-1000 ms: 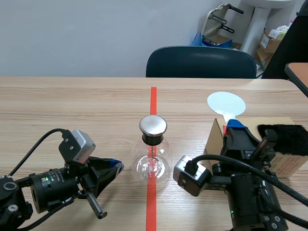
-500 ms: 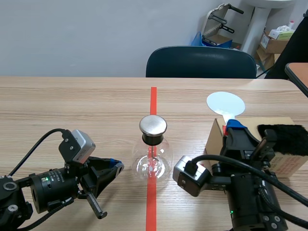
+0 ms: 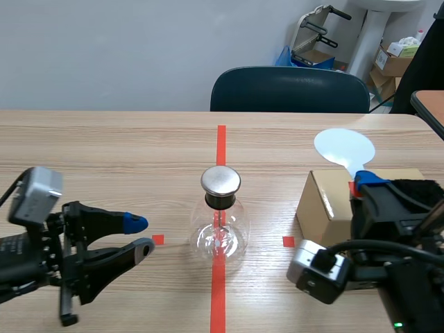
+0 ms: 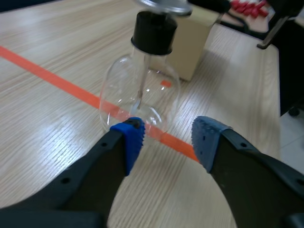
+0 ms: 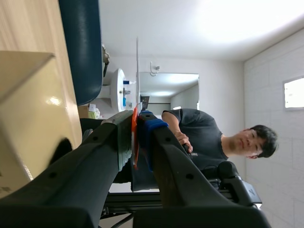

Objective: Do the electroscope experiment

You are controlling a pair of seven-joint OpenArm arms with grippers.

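1. Scene view: the electroscope flask (image 3: 220,222) stands on the bench (image 3: 104,152) on the red tape line (image 3: 220,139). The left hand (image 3: 140,236) is beside it, apart. The right hand (image 3: 368,179) grips a white disc paddle (image 3: 344,148) above a cardboard box (image 3: 322,208).
2. Left wrist view: that hand partly open, flask just ahead.
3. Right wrist view: that hand clamped on the paddle's orange handle.

Bright, even light from overhead falls on the table (image 3: 104,152), leaving only faint, soft shadows around the glass flask (image 3: 219,239) and the cardboard box (image 3: 326,208). The flask's metal cap (image 3: 220,180) carries a pale sheen, and the white disc (image 3: 345,148) looks nearly washed out. In the right wrist view the ceiling (image 5: 237,19) glares white, and the right gripper (image 5: 136,128) stands dark and fairly sharp below it.
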